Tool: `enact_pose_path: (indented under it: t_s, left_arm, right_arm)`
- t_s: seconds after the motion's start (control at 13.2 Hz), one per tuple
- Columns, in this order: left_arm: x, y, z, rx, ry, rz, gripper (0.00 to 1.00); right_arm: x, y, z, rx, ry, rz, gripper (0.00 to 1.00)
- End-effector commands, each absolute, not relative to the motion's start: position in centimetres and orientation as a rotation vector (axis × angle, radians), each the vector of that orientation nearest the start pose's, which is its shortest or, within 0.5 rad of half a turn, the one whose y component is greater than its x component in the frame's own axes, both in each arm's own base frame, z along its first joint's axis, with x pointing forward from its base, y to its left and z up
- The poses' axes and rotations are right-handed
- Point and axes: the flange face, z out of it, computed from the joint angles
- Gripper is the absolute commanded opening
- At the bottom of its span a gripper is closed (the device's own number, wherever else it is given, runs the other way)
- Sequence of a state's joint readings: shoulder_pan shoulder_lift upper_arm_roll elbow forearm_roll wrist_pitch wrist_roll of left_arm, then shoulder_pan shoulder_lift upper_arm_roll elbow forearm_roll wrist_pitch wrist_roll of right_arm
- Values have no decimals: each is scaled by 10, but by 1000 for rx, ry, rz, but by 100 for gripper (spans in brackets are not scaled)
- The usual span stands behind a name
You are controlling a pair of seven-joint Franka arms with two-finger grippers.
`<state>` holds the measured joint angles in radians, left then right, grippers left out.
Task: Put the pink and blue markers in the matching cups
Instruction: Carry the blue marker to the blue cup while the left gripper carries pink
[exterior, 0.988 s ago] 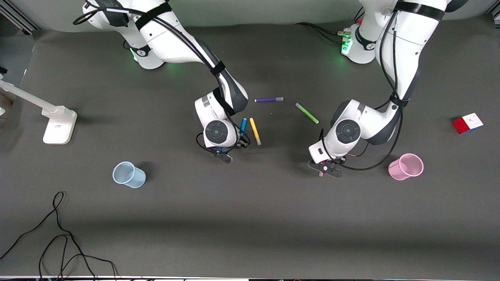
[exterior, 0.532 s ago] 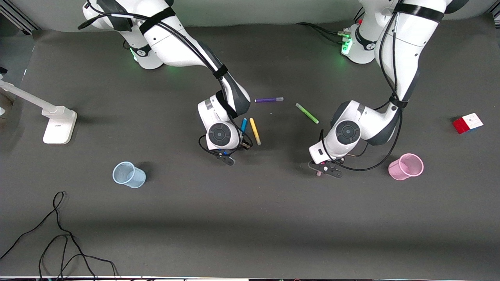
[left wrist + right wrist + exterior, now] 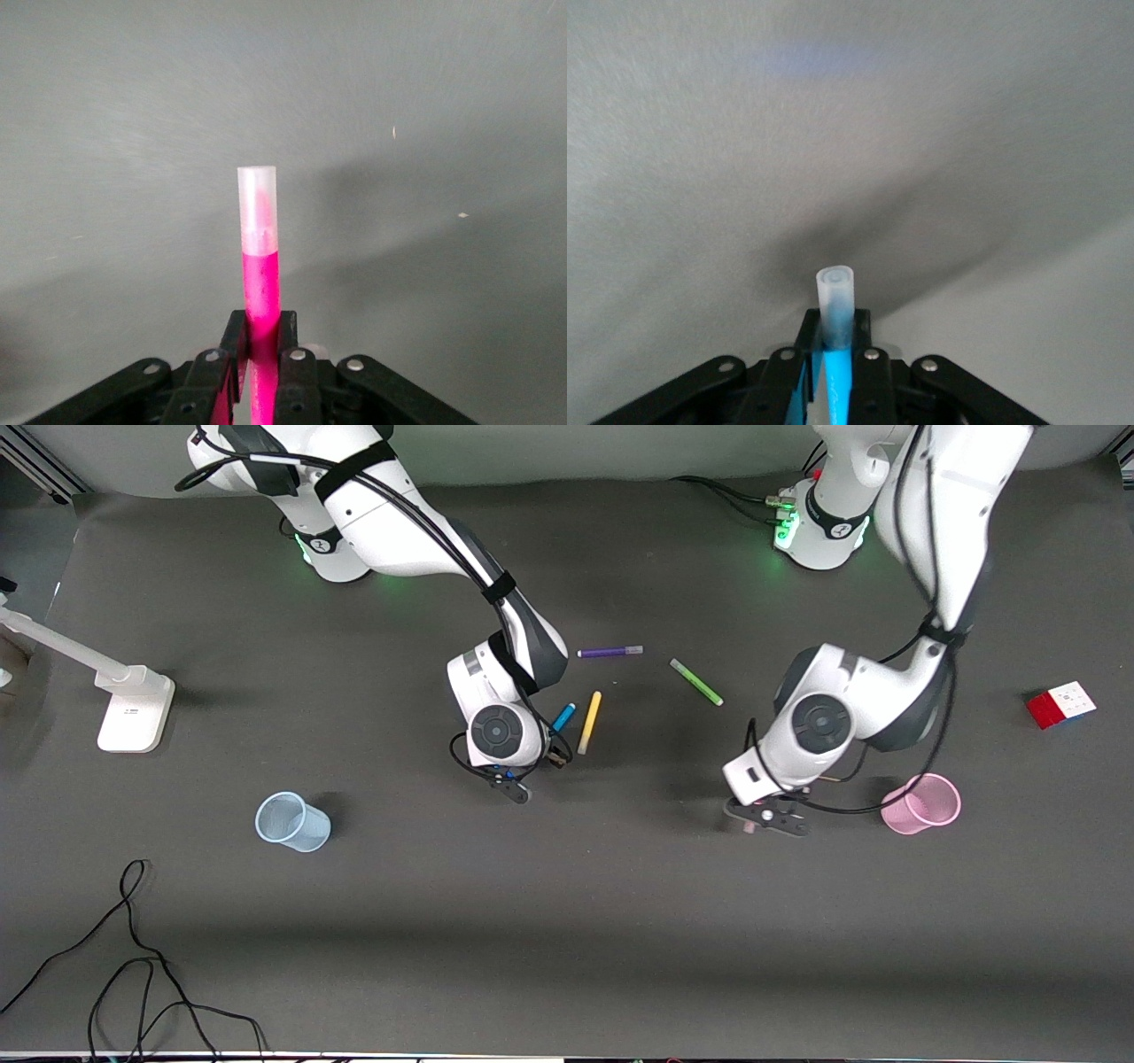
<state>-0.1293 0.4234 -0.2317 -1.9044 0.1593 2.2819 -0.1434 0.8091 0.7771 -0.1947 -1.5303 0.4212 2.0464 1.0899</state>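
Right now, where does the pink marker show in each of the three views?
Front view: pink marker is only a sliver under the left gripper, over the grey table beside the pink cup.
Left wrist view: upright at centre, clamped, pale end up.
Right wrist view: not in it; blue marker there.
Shared landmark: the grey table.

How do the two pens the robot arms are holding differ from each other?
The pink marker is magenta; the blue marker is sky blue. The pink marker sticks out far past the left end effector, while only the blue marker's pale tip shows past the right end effector. The pink marker's end looks closed; the blue marker's looks hollow. Both are slim, pale-ended and clamped between two fingers.
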Motion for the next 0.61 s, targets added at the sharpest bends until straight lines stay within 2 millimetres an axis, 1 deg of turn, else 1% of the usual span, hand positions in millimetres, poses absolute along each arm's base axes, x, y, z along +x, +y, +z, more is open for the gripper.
enact_pose_path:
  t_s: [0.0, 0.08, 0.15, 0.23, 0.38, 0.53]
  left_arm:
    - [585, -187, 347, -3107, 341, 56, 0]
    - [589, -169, 370, -3107, 287, 80, 0]
    - [590, -157, 395, -3111, 245, 112, 0]
    - [594, -139, 417, -3120, 196, 144, 0]
    - [599, -94, 450, -3129, 163, 230, 0]
    - [594, -38, 476, -3142, 153, 298, 0]
  right_arm:
    - [560, 383, 267, -2937, 1088, 527, 0]
    - [572, 360, 296, -2934, 1082, 515, 0]
    - [582, 336, 325, -2936, 1071, 517, 0]
    - [591, 312, 354, -2937, 1069, 525, 0]
    - [605, 252, 416, -2952, 1013, 558, 0]
    - [609, 193, 471, -2982, 934, 560, 0]
